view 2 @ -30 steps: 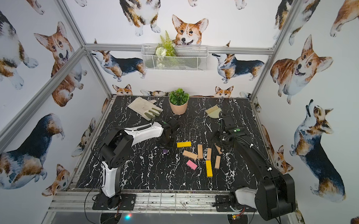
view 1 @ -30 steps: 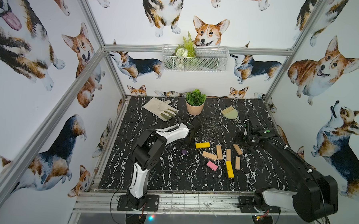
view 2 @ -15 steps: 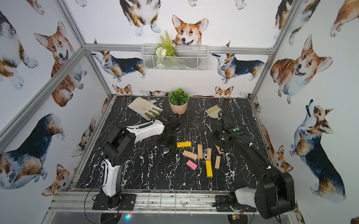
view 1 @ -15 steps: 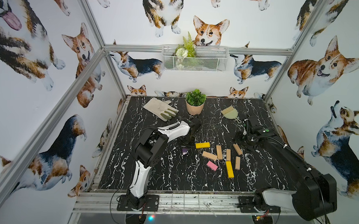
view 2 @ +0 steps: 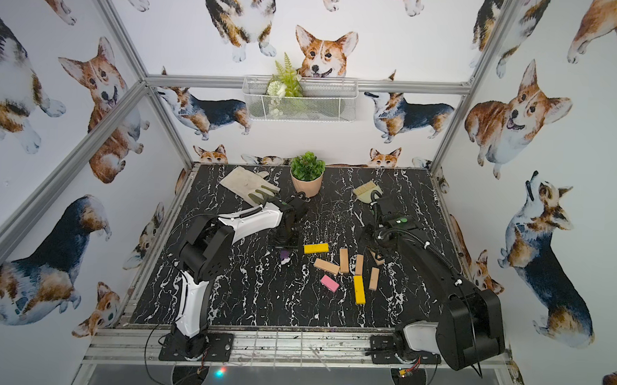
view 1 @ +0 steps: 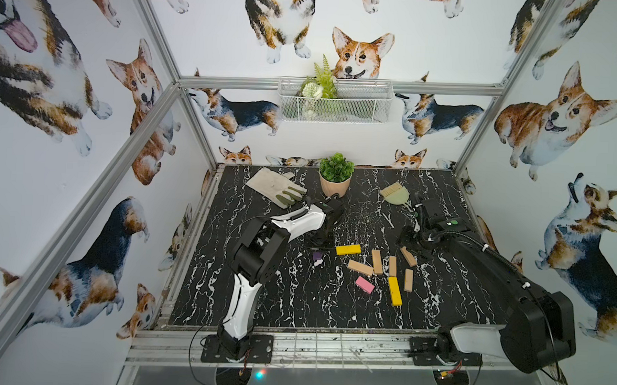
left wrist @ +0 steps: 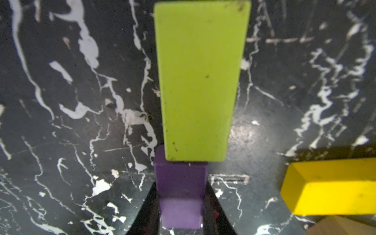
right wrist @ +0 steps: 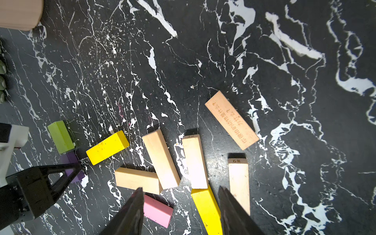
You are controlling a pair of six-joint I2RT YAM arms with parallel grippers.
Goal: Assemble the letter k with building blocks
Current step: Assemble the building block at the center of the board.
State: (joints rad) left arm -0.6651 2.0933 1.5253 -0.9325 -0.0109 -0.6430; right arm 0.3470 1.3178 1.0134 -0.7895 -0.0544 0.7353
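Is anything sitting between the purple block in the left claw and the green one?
Nothing visible. In the left wrist view the purple block, clamped by the left gripper, reaches the green block with no gap showing.

Both top views look down from high above the near edge onto the whole marble table [view 1: 295, 307]; the left wrist view sits close over the purple block [left wrist: 181, 183]; the right wrist view, higher, shares that block from the right.
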